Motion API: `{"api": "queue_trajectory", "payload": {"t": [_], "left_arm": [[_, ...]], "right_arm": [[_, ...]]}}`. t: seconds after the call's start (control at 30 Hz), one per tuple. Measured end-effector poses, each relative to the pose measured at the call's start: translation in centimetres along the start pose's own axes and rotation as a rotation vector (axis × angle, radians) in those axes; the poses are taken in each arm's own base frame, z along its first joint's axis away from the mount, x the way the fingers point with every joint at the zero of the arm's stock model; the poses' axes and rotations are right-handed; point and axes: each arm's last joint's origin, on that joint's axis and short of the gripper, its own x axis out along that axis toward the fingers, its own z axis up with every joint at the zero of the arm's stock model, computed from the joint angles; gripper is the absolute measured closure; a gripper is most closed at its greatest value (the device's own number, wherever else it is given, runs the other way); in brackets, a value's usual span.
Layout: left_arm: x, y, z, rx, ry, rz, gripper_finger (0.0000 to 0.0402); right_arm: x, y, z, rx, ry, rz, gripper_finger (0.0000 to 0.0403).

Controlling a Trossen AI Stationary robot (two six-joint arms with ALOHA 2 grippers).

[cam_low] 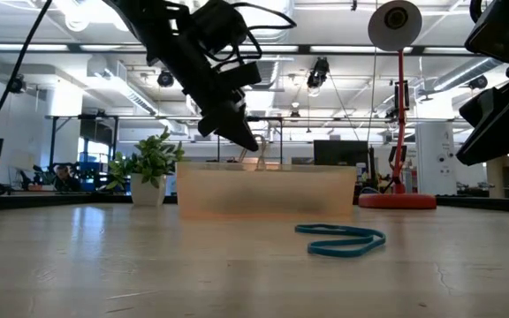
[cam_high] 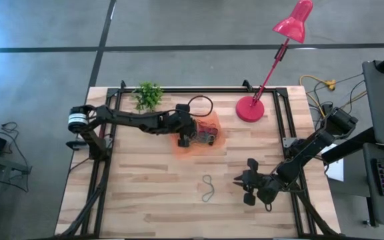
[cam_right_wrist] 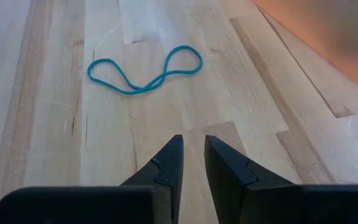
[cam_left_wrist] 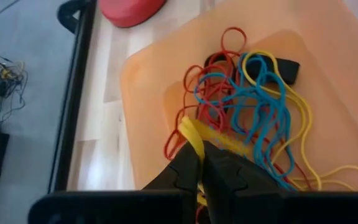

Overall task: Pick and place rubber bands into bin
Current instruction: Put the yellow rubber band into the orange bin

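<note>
Room: open hall with ceiling lights and desks is showing behind the table in the low view.
Table (cam_high: 152, 180): pale wooden planks, with black rails running along both sides.
Lamp (cam_high: 251, 109): red, standing at the far right of the table, its shade leaning out past the far edge.
Bin (cam_left_wrist: 143, 118): orange tray sitting at the far middle of the table, near the lamp base.
Plant (cam_high: 148, 95): small and green, standing at the far edge, left of the bin.
Left hand (cam_left_wrist: 201, 167): hanging over the bin with fingers pinched together, gripping a yellow band (cam_left_wrist: 194, 134) above the pile.
Right hand (cam_right_wrist: 192, 155): hovering low over bare wood at the near right, fingers narrowly parted, holding nothing.
Bands in bin (cam_left_wrist: 241, 93): red, blue and yellow loops lying tangled inside, with a black piece beside them.
Teal band (cam_right_wrist: 145, 70): lying flat on the table in a pinched figure-eight, near the right hand and well apart from the bin.
</note>
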Motion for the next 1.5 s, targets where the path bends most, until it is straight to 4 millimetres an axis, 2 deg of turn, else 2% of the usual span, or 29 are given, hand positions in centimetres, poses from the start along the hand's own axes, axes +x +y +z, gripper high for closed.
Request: {"api": "queue_trajectory", "payload": {"t": [0.37,0.8,0.97,1.17,1.5], "left_arm": [[0.0,0.0,0.0,0.002,-0.01,-0.001,0.0402],[0.0,0.5,1.3,-0.03,-0.141,0.057,0.0402],[0.1,0.5,1.3,-0.032,-0.135,0.056,0.0402],[0.1,0.4,1.1,-0.121,-0.118,0.041,0.0402],[0.9,-0.3,0.3,-0.109,-0.051,0.012,0.0402]], "right_arm": [[0.0,0.0,0.0,0.0,-0.001,0.0,0.0346],[0.0,0.0,0.0,0.001,-0.001,0.0,0.0346],[0.0,0.0,0.0,0.001,-0.001,0.0,0.0346],[0.0,0.0,0.0,0.0,-0.001,0.0,0.0346],[0.0,0.0,0.0,0.0,-0.001,0.0,0.0346]]}}
